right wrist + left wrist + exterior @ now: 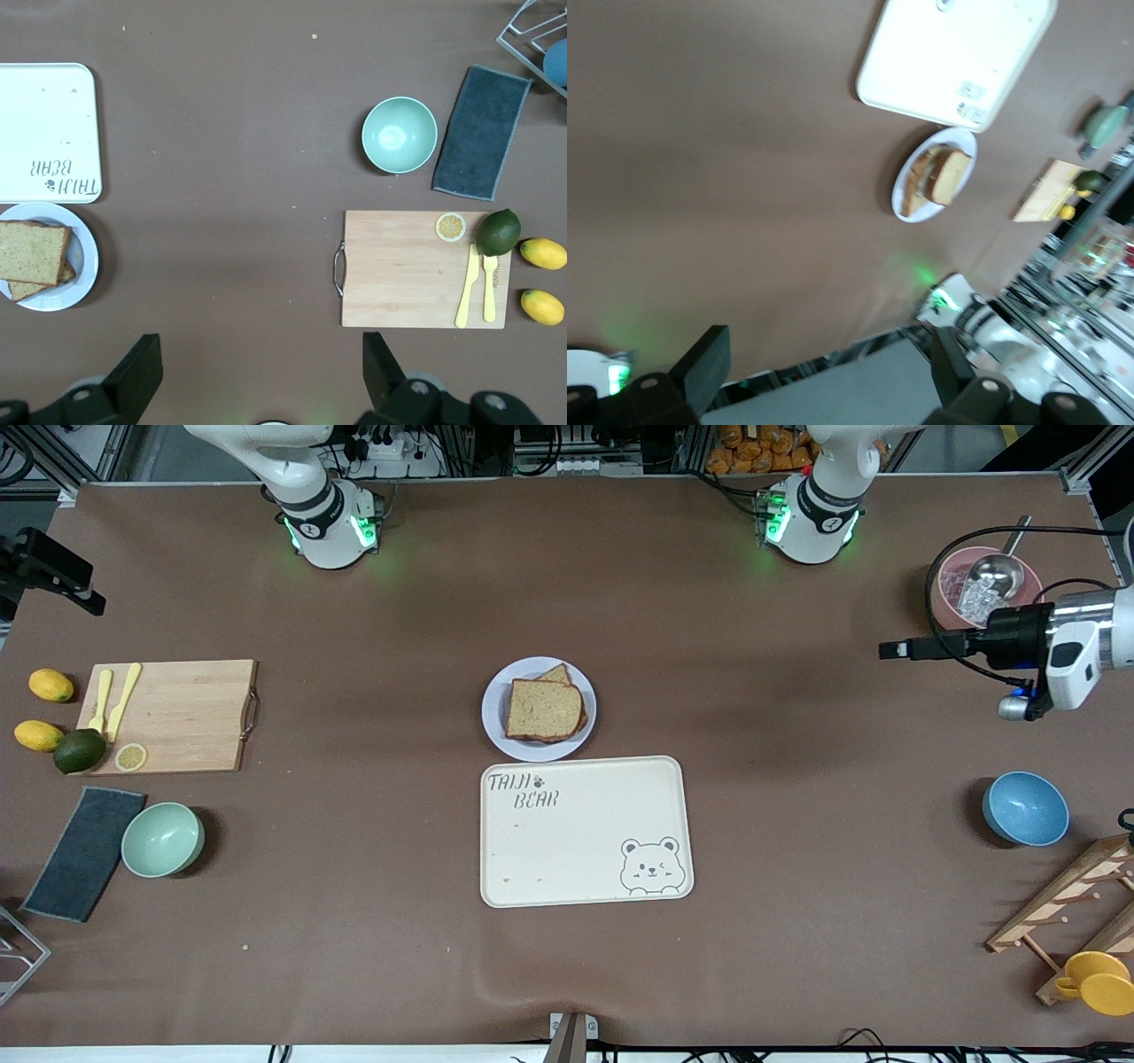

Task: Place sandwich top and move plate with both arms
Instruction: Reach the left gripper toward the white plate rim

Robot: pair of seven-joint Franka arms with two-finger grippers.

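The plate (493, 717) stands mid-table, just farther from the front camera than the cream bear tray (585, 841). The sandwich top (542, 708), a plain brown slice, lies on a stack of bread on the plate; another slice's corner shows under it. My left gripper (890, 649) is open and empty, held high over the left arm's end of the table, far from the plate. Its wrist view (828, 367) shows the plate (902, 197) and bread (946, 175) far off. My right gripper (257, 372) is open and empty, high over the table, with the plate (84, 266) and bread (31, 252) at the view's edge.
A cutting board (190, 713) with lemons, an avocado and yellow cutlery, a green bowl (162, 839) and a dark cloth (84, 853) lie at the right arm's end. A pink bowl with a scoop (983, 584), a blue bowl (1025, 808) and a wooden rack (1072, 903) are at the left arm's end.
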